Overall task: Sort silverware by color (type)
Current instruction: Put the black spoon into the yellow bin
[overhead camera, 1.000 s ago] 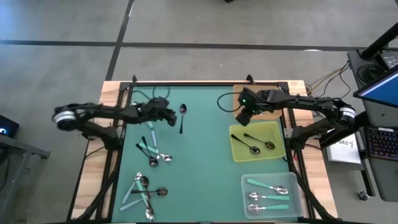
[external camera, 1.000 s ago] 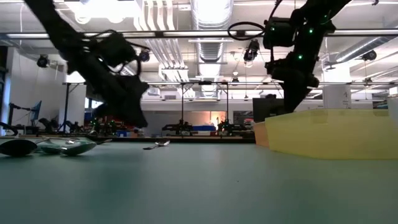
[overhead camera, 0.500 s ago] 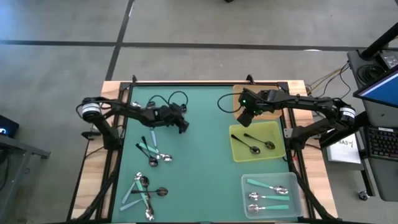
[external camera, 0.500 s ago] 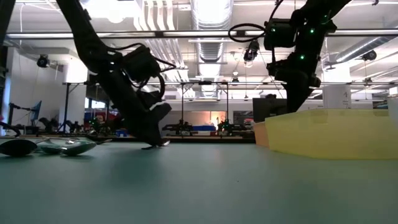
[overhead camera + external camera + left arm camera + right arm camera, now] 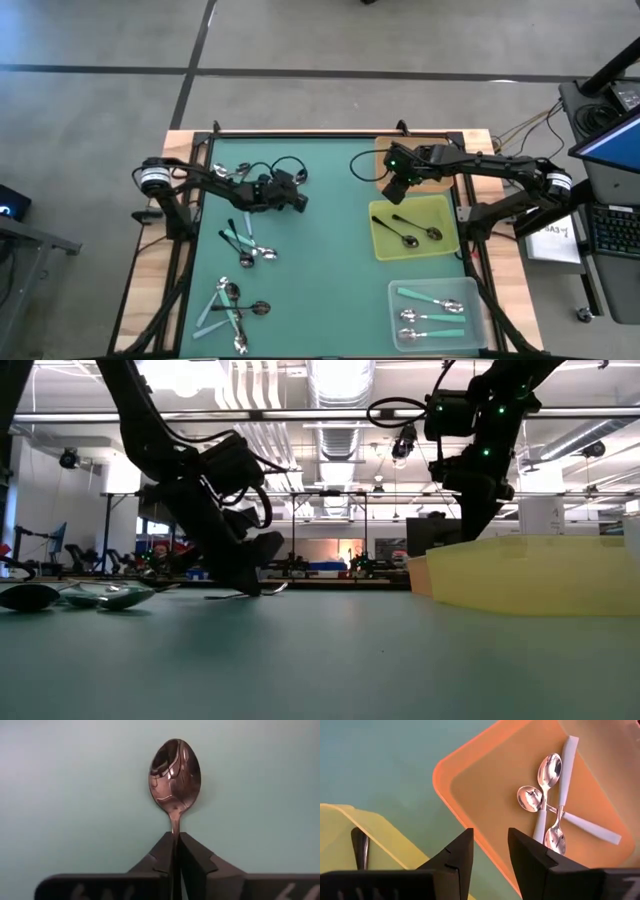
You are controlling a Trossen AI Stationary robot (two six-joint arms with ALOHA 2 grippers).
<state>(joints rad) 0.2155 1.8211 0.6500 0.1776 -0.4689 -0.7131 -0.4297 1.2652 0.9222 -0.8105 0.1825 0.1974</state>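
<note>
A dark spoon [image 5: 175,772] lies on the green mat [image 5: 330,260] at the far middle. My left gripper [image 5: 297,200] is down on the mat and shut on it; in the high view the spoon's bowl shows beside the gripper. My right gripper [image 5: 490,845] hangs open and holds nothing, above the corner where the orange tray [image 5: 485,785] meets the yellow tray [image 5: 440,240]. More silverware lies loose on the mat's left: one small heap [image 5: 246,245] and another [image 5: 230,305] near the front edge. My left gripper pinches the dark spoon's handle just behind the bowl [image 5: 175,827] between its two fingers. The fingers slant down from the table's left and lie along the handle, with the bowl sticking out past their tips. In the low view the spoon [image 5: 240,595] rests low on the mat.
The yellow tray holds two dark spoons [image 5: 408,238]. A clear tray [image 5: 395,300] at the front right holds teal-handled spoons. The orange tray holds three pale-handled spoons [image 5: 550,805]. A black cable [image 5: 360,165] loops over the mat's far side.
My left gripper has gone toward the table's right and down onto the dark spoon, and its fingers have shut on the handle. The right arm has kept still.
</note>
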